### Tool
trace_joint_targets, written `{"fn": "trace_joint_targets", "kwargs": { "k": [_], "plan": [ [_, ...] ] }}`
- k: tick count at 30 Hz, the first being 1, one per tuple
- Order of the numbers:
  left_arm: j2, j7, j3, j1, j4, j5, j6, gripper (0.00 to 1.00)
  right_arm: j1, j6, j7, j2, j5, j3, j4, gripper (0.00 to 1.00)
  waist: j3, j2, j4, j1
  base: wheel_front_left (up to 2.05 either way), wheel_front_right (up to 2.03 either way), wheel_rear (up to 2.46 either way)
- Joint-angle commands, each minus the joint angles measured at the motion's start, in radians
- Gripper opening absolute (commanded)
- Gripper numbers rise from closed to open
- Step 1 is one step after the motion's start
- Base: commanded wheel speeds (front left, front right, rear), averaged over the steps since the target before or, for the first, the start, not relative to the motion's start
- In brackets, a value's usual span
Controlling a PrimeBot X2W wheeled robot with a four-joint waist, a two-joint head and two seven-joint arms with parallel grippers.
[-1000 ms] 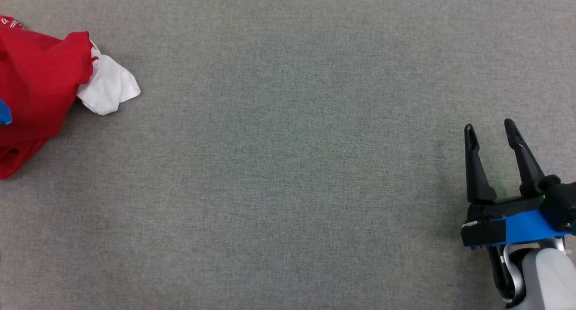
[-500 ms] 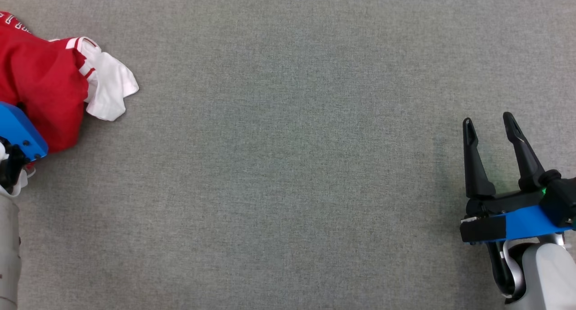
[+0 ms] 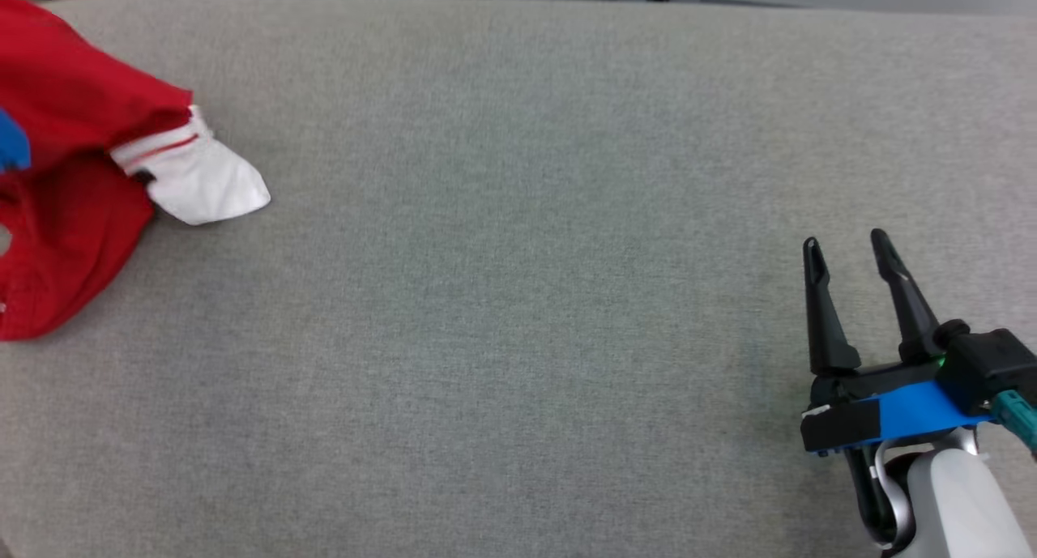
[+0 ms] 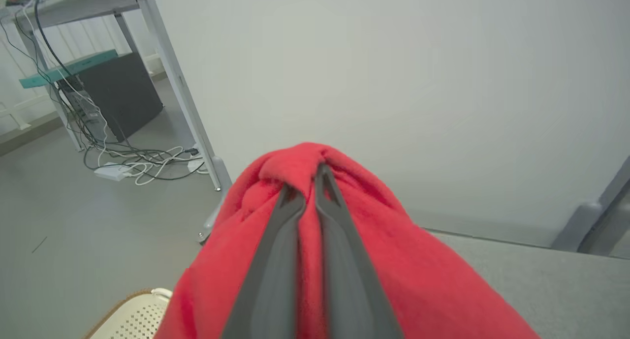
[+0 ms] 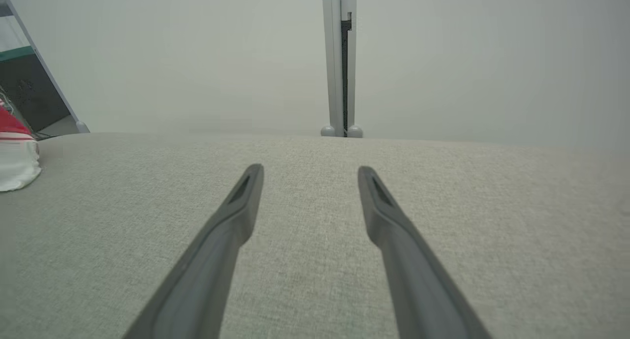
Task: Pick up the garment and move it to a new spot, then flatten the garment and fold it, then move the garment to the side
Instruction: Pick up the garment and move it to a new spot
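Left gripper (image 4: pixel 306 181) was clamped on the red garment (image 4: pixel 403 265), right gripper (image 3: pixel 847 246) gaped empty; the lift wanted height so trailing cloth cleared the table (image 3: pixel 518 315).

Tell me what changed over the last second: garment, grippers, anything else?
The left gripper closed on a bunch of the red garment, which now drapes around it. The head camera tilted up, bringing the far edge of the grey table into view, so the picture's overall shift is no move of the things. The right gripper stayed open and empty above the table.
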Motion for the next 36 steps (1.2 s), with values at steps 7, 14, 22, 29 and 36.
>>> {"fn": "trace_joint_targets", "kwargs": {
  "k": [7, 14, 22, 29, 36],
  "plan": [
    [-0.044, -0.051, -0.071, -0.106, -0.275, 0.028, -0.021, 0.0, 0.025, 0.001, -0.018, 0.022, 0.025, 0.009, 0.052, 1.0, -0.082, 0.0, -0.071, 0.0001, 0.0, 0.0, 0.0],
    [-0.106, 0.014, -0.142, -0.173, -0.492, 0.019, -0.037, 0.0, 0.012, 0.0, -0.022, 0.03, 0.046, 0.019, 0.08, 1.0, -0.101, 0.0, -0.167, 0.0001, 0.0, 0.0, 0.0],
    [-0.191, 0.057, -0.238, -0.185, -0.57, -0.011, -0.052, 0.0, 0.004, 0.001, -0.023, 0.032, 0.107, 0.031, 0.074, 1.0, -0.096, 0.0, -0.296, 0.0001, 0.0, 0.0, 0.0],
    [-0.258, 0.016, -0.328, -0.061, -0.514, -0.03, -0.06, 0.0, 0.013, 0.001, -0.023, 0.032, 0.127, 0.031, 0.072, 1.0, -0.101, 0.0, -0.336, 0.0001, 0.0, 0.0, 0.0],
    [-0.31, -0.055, -0.394, 0.17, -0.438, -0.04, -0.035, 0.0, 0.01, 0.001, -0.023, 0.032, 0.132, 0.024, 0.071, 1.0, -0.104, 0.0, -0.331, 0.0001, 0.0, 0.0, 0.0]
  ]
}}
